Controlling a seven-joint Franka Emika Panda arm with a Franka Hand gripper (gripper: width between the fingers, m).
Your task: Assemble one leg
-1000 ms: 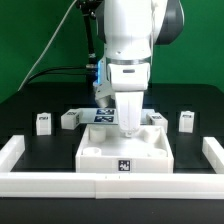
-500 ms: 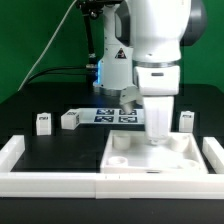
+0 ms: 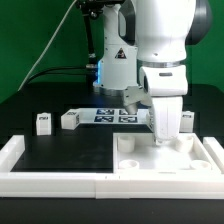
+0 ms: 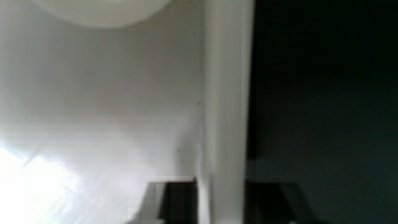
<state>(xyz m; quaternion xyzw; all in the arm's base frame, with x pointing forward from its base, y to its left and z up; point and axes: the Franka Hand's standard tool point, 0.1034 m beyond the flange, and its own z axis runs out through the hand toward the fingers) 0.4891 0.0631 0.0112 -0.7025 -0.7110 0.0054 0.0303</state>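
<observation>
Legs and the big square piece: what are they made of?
The legs are probably white plastic with a matte finish: flat smooth faces, crisp edges, and a black-and-white tag on one side. The tabletop looks like the same matte white plastic, smooth, with round holes moulded into its corners. Plastic is a guess from the look alone.

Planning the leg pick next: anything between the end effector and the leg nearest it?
Nothing visible. The leg stands apart, just past the tabletop's far edge; but the end effector grips that edge.
</observation>
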